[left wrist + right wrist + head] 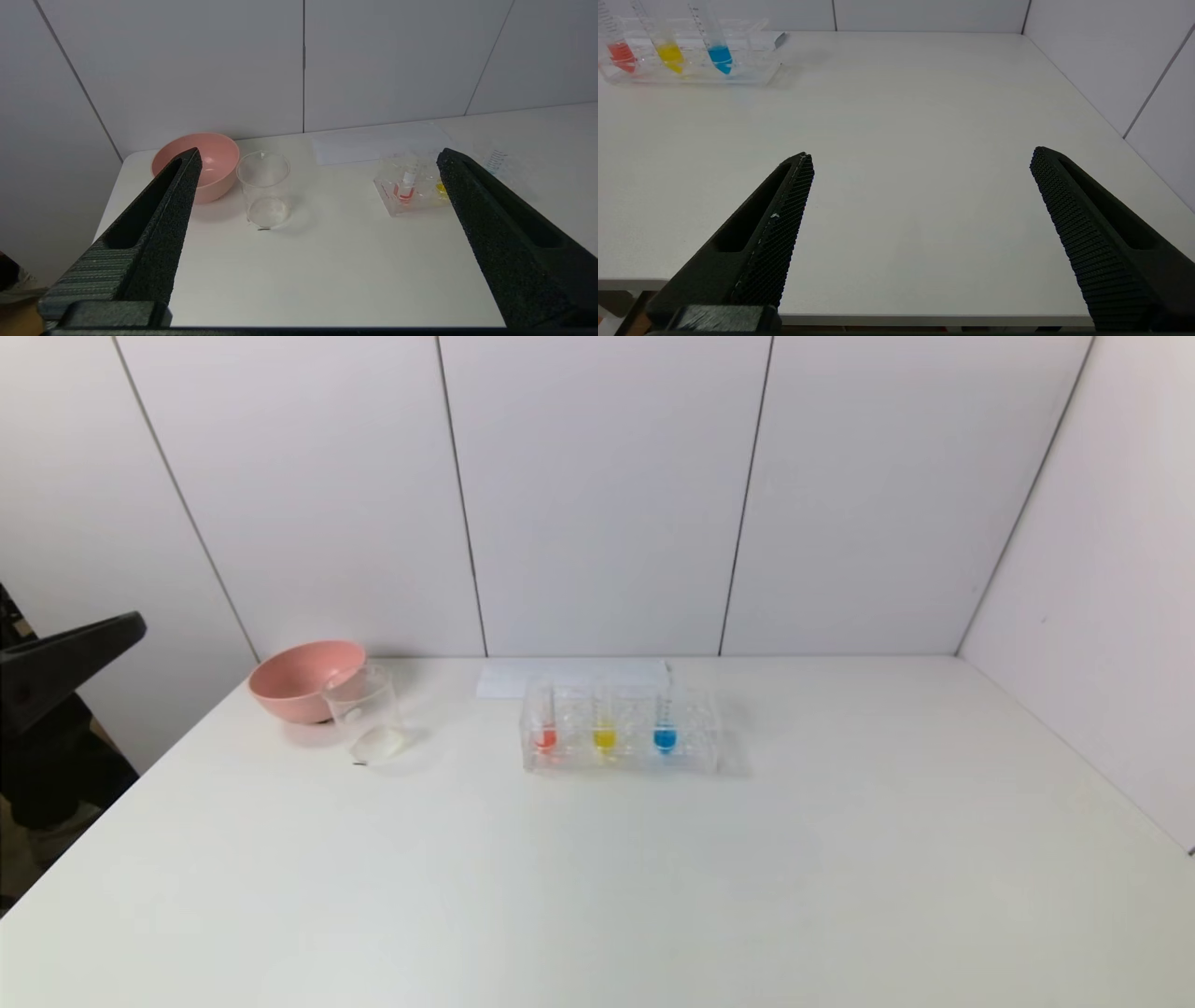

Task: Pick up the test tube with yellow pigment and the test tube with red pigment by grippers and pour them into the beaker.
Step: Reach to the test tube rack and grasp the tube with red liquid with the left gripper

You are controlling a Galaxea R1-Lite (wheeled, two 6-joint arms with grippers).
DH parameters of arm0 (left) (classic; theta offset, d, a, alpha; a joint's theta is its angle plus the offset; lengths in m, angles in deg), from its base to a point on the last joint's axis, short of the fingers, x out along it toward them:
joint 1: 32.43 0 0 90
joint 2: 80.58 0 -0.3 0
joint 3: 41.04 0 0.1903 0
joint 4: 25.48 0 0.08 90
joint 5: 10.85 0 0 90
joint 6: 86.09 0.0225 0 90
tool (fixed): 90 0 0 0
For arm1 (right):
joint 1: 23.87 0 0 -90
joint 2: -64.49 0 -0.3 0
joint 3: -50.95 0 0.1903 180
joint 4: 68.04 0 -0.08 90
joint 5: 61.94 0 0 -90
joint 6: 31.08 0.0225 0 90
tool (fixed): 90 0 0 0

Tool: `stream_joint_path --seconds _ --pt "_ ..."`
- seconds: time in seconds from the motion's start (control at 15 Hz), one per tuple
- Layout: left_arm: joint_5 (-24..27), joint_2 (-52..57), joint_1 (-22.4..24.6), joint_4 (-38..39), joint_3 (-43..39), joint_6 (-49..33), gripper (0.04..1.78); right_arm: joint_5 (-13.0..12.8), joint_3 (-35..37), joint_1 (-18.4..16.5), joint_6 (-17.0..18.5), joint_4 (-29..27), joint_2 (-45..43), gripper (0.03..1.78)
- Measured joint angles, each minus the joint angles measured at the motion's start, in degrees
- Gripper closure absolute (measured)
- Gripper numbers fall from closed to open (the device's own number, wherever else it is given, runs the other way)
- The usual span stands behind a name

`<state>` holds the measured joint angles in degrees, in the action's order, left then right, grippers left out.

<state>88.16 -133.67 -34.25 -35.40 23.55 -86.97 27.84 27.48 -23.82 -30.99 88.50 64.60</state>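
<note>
**Inspector:** Where do the tubes stand?

**Assistant:** Upright in the clear rack (621, 733) near the worktop's far edge, mid-width. The test tube with red pigment (545, 726) is leftmost, the test tube with yellow pigment (604, 728) beside it, and a blue tube (664, 728) on the right. Racked, their upper lengths stay free for a grasp.

**Inspector:** The beaker?

**Assistant:** The beaker (364, 714) stands toward the far left corner, just in front of a pink bowl (303, 679).

**Inspector:** Hands?

**Assistant:** The left hand (317, 163) is moving off the left edge, fingers spread, empty. The right hand (920, 161) is at the near edge, likewise spread and empty. Nothing picked yet.
</note>
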Motion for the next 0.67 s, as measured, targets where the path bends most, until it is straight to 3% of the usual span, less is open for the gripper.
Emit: stream_joint_path --seconds 0.67 --pt "-0.4 -22.3 -4.9 17.4 2.3 0.0 0.06 0.0 0.0 0.0 0.0 0.0 0.0 0.11"
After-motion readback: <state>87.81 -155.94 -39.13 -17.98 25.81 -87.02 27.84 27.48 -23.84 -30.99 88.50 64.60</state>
